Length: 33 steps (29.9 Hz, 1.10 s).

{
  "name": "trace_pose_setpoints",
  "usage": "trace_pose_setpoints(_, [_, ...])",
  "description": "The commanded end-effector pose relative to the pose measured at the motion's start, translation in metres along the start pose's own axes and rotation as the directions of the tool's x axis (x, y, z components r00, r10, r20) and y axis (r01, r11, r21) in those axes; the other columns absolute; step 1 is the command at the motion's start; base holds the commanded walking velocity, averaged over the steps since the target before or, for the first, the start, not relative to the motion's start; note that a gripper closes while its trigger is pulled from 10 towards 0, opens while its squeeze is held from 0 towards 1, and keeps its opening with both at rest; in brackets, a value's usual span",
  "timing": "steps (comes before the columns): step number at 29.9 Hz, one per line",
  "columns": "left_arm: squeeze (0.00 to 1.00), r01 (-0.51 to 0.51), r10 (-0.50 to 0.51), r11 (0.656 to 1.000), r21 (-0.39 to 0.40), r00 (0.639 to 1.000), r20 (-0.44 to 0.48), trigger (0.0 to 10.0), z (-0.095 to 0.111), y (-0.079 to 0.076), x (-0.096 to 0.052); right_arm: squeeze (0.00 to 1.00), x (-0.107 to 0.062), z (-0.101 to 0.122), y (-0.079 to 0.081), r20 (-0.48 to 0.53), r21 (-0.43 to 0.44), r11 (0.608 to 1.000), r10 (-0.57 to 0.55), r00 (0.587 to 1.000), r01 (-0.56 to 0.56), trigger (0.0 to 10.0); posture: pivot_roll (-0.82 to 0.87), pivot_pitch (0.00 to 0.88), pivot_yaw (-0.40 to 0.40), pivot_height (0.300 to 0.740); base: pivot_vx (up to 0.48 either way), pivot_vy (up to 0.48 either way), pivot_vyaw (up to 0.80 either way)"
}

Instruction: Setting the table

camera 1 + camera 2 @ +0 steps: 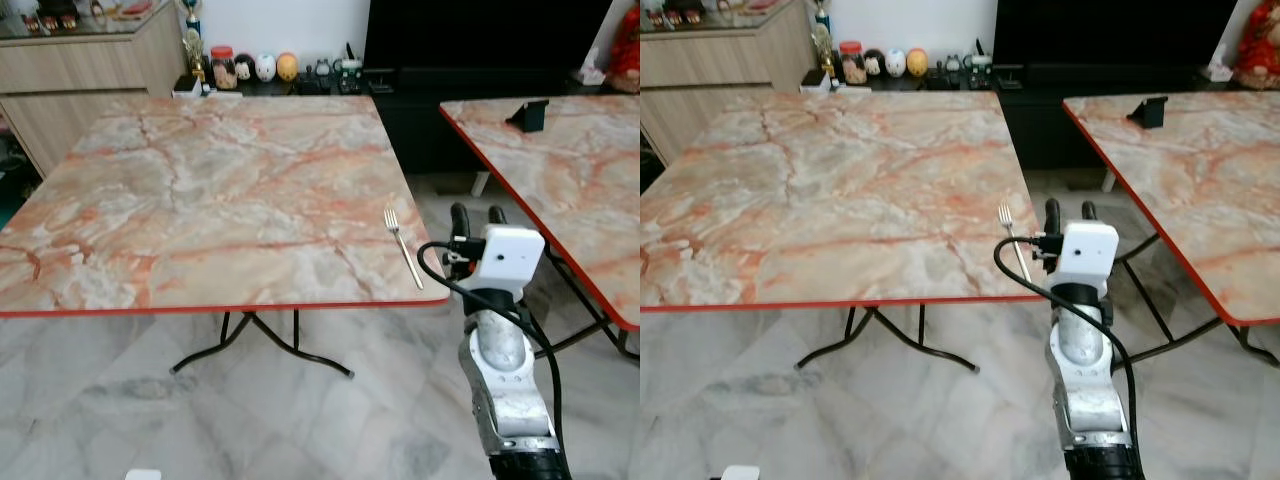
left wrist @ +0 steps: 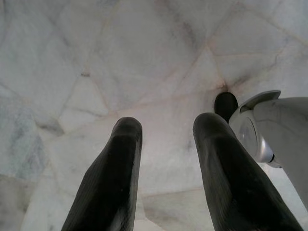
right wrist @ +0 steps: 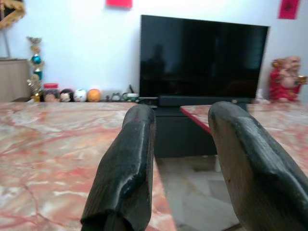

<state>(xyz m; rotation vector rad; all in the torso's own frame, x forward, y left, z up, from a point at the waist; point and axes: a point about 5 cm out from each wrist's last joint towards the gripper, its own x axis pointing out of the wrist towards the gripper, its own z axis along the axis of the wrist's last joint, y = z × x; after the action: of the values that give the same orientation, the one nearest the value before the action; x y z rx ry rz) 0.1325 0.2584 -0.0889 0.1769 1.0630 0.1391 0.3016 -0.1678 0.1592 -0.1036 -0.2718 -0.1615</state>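
Fork (image 1: 403, 246) lies flat on the marble counter (image 1: 200, 200), at abt 4 o'clock of the top, close to the right edge and near the front corner, tines pointing to 12, handle to 6. Nothing else laid on this counter, so the setting looks barely begun.

R gripper (image 1: 478, 213) is raised just off the counter's right edge, at 3 o'clock from the fork, apart from it, not touching. Jaws open, nothing between them; wrist view looks between the two black fingers (image 3: 126, 163) across the counter toward the TV (image 3: 202, 55). L gripper (image 2: 166, 134) hangs low, pointed at the floor tiles, jaws open, empty.

Step in hand, my guess: fork not yet picked up, R arm moving in to reach for it. Next move prob. brings the R gripper over the counter's edge to the fork.

Around: second marble counter (image 1: 570, 170) at 2–3 o'clock with a small black stand (image 1: 528, 115) on it; narrow gap betw. the two counters where the R arm sits. Row of figurines (image 1: 255, 67) and a trophy (image 1: 192, 40) at 12, wood cabinet (image 1: 80, 70) at 10–11. Watch: second counter's red edge is near the R arm, and the fork is near enough the edge to get knocked off.
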Motion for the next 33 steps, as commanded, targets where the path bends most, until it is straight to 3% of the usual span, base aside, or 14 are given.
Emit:
trace_pose_setpoints(1, [0.00,-0.001,0.001,1.000,0.010,1.000,-0.003,10.0,0.001,0.001,0.000,0.00,0.000,0.003,-0.001,0.006,0.003,1.000,-0.001,1.000,0.001,10.0,0.03,0.000,-0.009,0.711,0.259,0.000,0.00])
trace_pose_setpoints(9, [0.00,0.001,-0.001,1.000,0.011,1.000,-0.002,10.0,0.001,0.000,0.000,0.00,-0.002,-0.001,0.003,-0.019,-0.040,0.999,0.033,0.999,-0.034,10.0,0.03,0.000,-0.015,0.711,0.369,0.000,0.06])
trace_pose_setpoints(16, [0.00,0.005,-0.005,1.000,0.016,1.000,-0.001,10.0,0.002,0.000,0.000,0.00,-0.005,-0.005,0.003,-0.063,-0.013,0.999,0.030,0.998,-0.031,10.0,0.02,0.000,-0.011,0.711,0.129,0.000,0.23])
trace_pose_setpoints(22, [0.00,0.009,-0.009,1.000,0.023,1.000,-0.002,10.0,0.003,-0.001,0.001,0.00,-0.016,-0.020,0.009,-0.202,0.011,0.998,0.059,0.978,-0.058,10.0,0.00,0.000,-0.007,0.711,0.000,0.000,0.00])
trace_pose_setpoints(24, [0.00,0.011,-0.011,1.000,0.027,1.000,-0.002,10.0,0.003,-0.001,0.001,0.56,-0.021,-0.031,0.013,-0.281,0.019,0.996,0.084,0.956,-0.082,10.0,0.01,0.000,-0.010,0.711,0.000,0.000,0.00])
trace_pose_setpoints(25, [0.00,0.011,-0.011,1.000,0.027,1.000,-0.002,10.0,0.003,-0.001,0.001,0.56,-0.021,-0.031,0.013,-0.281,0.019,0.996,0.084,0.956,-0.082,10.0,0.01,0.000,-0.010,0.711,0.000,0.000,0.00])
trace_pose_setpoints(26, [0.00,0.012,-0.012,1.000,0.026,1.000,-0.002,10.0,0.003,-0.002,0.001,1.00,-0.023,-0.036,0.018,-0.323,0.056,0.992,0.122,0.939,-0.109,10.0,0.01,0.000,-0.013,0.711,0.000,0.000,0.00])
trace_pose_setpoints(29, [0.00,0.012,-0.012,1.000,0.024,1.000,-0.001,10.0,0.004,-0.002,0.001,1.00,-0.024,-0.039,0.024,-0.346,0.094,0.984,0.172,0.922,-0.148,10.0,0.01,0.000,-0.014,0.711,0.000,0.000,0.00])
trace_pose_setpoints(31, [0.00,0.013,-0.013,1.000,0.020,1.000,0.000,10.0,0.004,-0.002,0.001,1.00,-0.029,-0.047,0.025,-0.432,0.059,0.988,0.156,0.888,-0.145,10.0,0.01,0.000,-0.018,0.711,0.000,0.000,0.00])
trace_pose_setpoints(33, [0.00,0.013,-0.013,1.000,0.018,1.000,0.000,10.0,0.004,-0.002,0.001,1.00,-0.032,-0.052,0.025,-0.475,0.076,0.988,0.153,0.867,-0.133,10.0,0.01,0.000,-0.018,0.711,0.000,0.000,0.00])
